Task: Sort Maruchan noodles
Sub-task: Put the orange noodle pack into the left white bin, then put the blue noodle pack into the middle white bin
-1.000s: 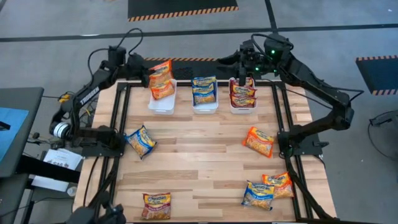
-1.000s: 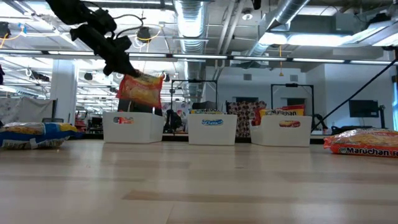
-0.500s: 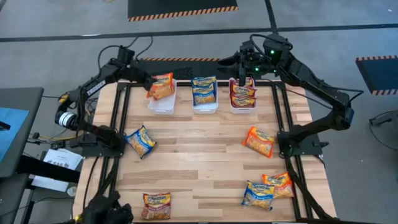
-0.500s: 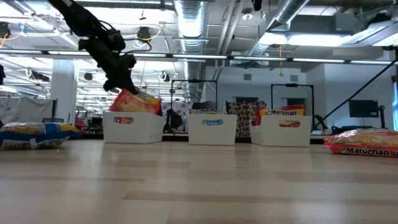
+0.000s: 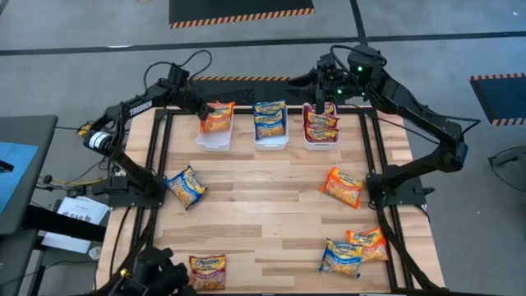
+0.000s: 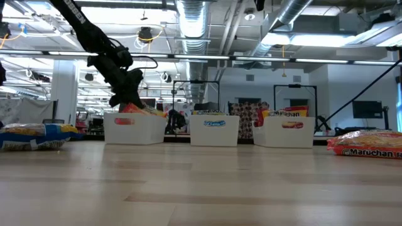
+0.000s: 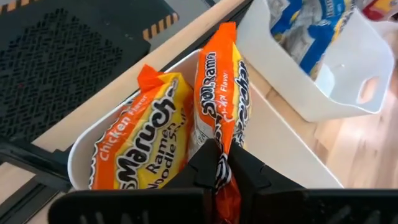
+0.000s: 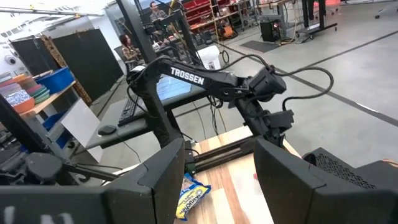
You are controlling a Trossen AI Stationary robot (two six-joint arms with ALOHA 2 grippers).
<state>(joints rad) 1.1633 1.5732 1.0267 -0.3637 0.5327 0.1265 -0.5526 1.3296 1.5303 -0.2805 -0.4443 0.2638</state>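
My left gripper (image 7: 217,163) is pinched on the crimped edge of an orange noodle packet (image 7: 221,102), standing it on edge inside the left bin (image 7: 283,146) beside 1 already there. It looks light, crinkly and slippery, so seams seem the surest hold. My right gripper (image 5: 319,100) hangs spread over the right bin (image 5: 320,141).

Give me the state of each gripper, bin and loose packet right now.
Left gripper: shut on orange packet, lowering it into left bin.
Right gripper: open, above right bin.
Middle bin: holds blue packets.
Loose packets: flat on table.
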